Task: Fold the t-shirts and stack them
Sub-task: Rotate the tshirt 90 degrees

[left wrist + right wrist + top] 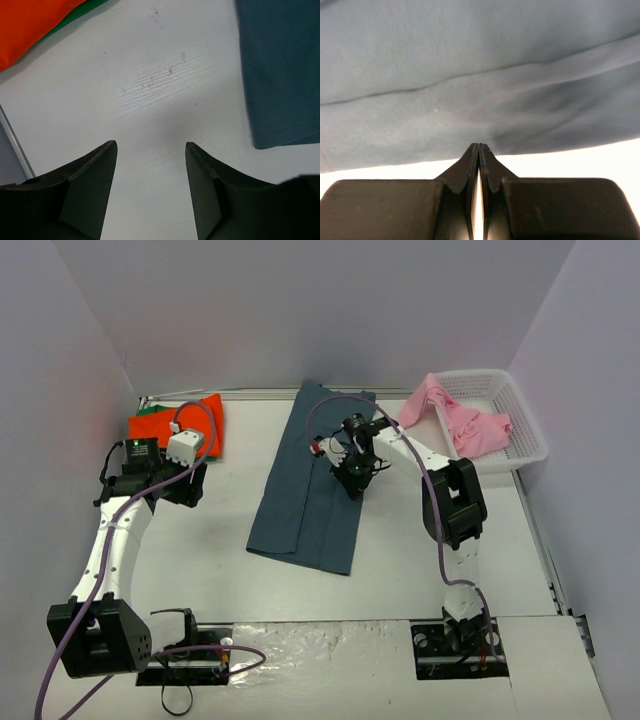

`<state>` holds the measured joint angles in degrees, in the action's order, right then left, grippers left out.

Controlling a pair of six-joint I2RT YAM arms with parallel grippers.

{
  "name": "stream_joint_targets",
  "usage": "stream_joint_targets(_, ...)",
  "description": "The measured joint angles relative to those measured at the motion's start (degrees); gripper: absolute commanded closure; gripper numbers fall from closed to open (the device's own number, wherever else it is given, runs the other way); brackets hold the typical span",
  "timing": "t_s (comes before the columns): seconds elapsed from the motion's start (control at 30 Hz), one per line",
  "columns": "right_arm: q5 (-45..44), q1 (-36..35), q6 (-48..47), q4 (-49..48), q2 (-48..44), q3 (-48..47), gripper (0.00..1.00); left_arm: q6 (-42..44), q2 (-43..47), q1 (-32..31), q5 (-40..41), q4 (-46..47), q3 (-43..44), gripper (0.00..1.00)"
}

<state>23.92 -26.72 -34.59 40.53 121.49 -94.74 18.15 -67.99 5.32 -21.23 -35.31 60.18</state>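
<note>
The dark slate-blue t-shirt (310,490) lies folded lengthwise in a long strip at the table's middle. My right gripper (352,480) is at the strip's right edge; in the right wrist view its jaws (479,146) are closed and empty at the edge of the blue cloth (470,65). The orange-red t-shirt (165,430) lies folded on the green one (150,410) at the back left. My left gripper (190,485) is open and empty over bare table (150,147), with orange (30,25), green (75,17) and blue (280,70) cloth at the view's edges. The pink t-shirt (455,415) is crumpled in the basket.
The white lattice basket (525,425) stands at the back right, the pink cloth hanging over its left rim. White walls enclose the table on the left, back and right. Purple cables run along both arms.
</note>
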Motion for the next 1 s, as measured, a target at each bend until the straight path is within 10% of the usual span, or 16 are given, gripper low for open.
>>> stream_joint_targets(1.0,0.1,4.2,0.7,0.6,17.3,-24.5,1.00,0.0,-1.7,0.0,0.5,0.2,0.0,0.44)
